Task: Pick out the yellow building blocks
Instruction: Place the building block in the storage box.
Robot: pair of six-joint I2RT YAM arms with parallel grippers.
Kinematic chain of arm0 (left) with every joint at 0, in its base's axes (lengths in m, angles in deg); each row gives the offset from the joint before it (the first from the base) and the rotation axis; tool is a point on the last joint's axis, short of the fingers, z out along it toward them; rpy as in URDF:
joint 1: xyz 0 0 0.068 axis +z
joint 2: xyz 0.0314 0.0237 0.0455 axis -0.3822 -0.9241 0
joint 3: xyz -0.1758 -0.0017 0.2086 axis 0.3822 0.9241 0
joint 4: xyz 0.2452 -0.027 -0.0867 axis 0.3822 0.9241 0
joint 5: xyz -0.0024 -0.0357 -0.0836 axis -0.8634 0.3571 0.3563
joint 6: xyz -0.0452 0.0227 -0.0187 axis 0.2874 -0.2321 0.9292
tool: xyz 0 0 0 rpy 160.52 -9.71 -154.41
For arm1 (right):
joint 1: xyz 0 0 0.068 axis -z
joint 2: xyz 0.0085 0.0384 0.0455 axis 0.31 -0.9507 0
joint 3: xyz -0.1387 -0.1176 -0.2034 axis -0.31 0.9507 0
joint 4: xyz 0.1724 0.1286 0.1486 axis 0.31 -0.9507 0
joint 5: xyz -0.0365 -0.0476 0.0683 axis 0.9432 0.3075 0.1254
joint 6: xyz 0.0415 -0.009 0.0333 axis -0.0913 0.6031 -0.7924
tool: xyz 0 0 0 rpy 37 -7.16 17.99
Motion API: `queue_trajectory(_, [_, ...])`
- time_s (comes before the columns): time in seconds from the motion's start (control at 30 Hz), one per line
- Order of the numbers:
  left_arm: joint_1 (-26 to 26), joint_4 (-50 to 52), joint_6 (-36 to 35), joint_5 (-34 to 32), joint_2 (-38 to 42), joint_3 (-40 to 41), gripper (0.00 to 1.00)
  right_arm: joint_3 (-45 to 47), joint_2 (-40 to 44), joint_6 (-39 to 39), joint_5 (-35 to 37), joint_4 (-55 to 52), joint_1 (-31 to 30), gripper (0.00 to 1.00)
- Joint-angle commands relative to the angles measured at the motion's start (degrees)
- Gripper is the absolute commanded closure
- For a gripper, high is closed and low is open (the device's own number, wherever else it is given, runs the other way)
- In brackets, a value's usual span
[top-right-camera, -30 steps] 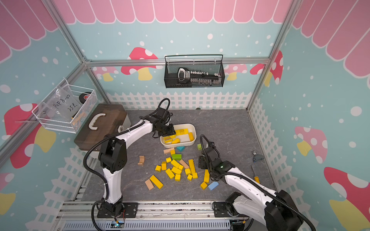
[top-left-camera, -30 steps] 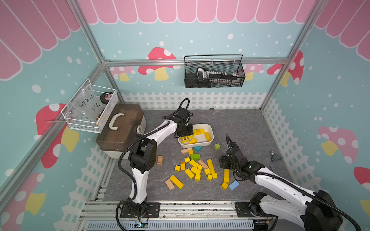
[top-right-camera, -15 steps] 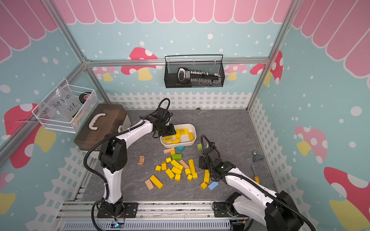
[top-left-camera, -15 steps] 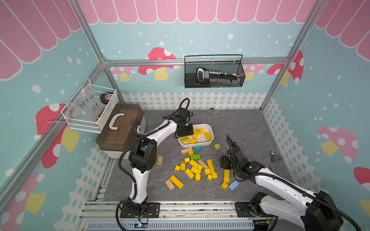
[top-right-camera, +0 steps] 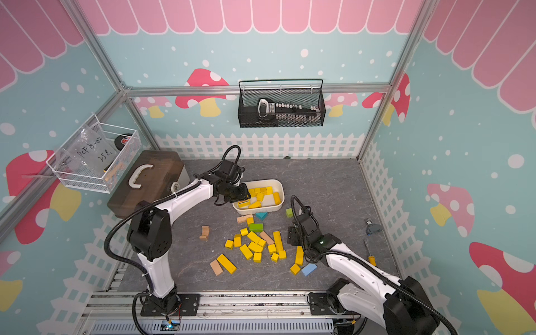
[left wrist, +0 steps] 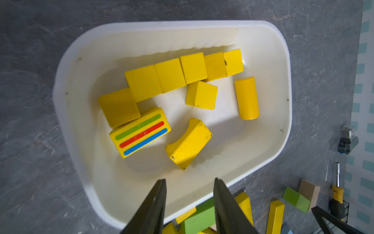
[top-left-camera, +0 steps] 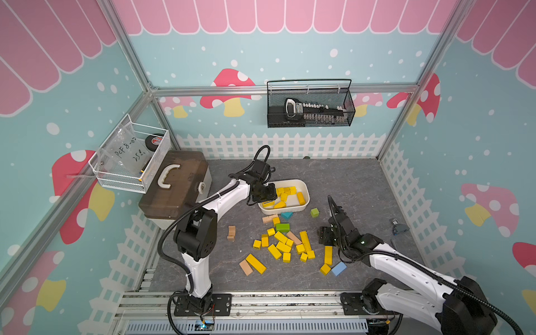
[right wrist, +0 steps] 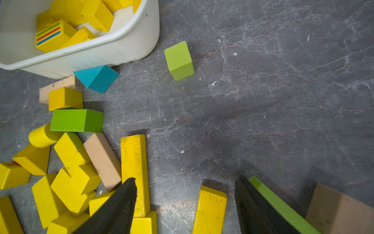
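Left gripper has let its jaws part a little since a second ago. They now stand apart with nothing between them, released, hanging over the tub close to one long wall. Right arm has hardly shifted. I read this as a drop just made: the tub is where the picked ones go, and some ten yellow blocks lie in it already. Among them is the striped block, flat on the bottom and touching a cube.

Plenty still to fetch. The pile sits mid-desk, well over a dozen yellow pieces with green and tan ones mixed in, so each pick needs a clean line.

That's why my right gripper hangs low over the desk with its jaws wide and empty. The end of a bar shows between them, lined up, I judge, to close across its narrow sides. A green strip lies just beside one jaw and could get nudged.
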Motion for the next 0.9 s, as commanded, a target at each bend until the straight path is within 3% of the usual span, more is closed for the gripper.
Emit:
queue_trajectory(0.0, [0.16,-5.59,-0.67,-1.56,6.87,6.84,0.57,-0.71,-1.67,-0.91,0.0,-0.44,0.44,0.24])
queue_trajectory(0.3, [-0.35,-23.59,-1.61,-7.22,28.98,33.84,0.54,-1.97,-3.63,-3.66,-0.16,-4.23,0.4,0.28])
queue_trajectory(0.5, [-0.55,-34.13,-1.67,-14.75,43.71,47.93,0.4,0.87,-3.28,-8.41,-4.36,-4.83,0.27,0.28])
queue_trajectory(0.53, [-0.54,-35.13,-2.06,-15.18,45.95,49.3,0.35,0.94,-3.64,-9.38,-4.67,-5.77,0.2,0.29])
queue_trajectory(0.57, [-0.55,-36.87,-2.0,-15.26,47.87,51.17,0.01,0.91,-4.13,-10.5,-4.46,-7.13,0.04,0.29])
queue_trajectory(0.67, [-0.47,-42.49,-1.19,-16.17,51.9,56.32,0.0,0.52,-5.3,-13.09,-3.52,-10.35,-0.38,0.3])
queue_trajectory(0.87, [-0.02,-44.36,-0.29,-16.48,53.38,58.44,0.0,-1.0,-8.08,-14.5,-2.19,-12.0,-0.92,0.38])
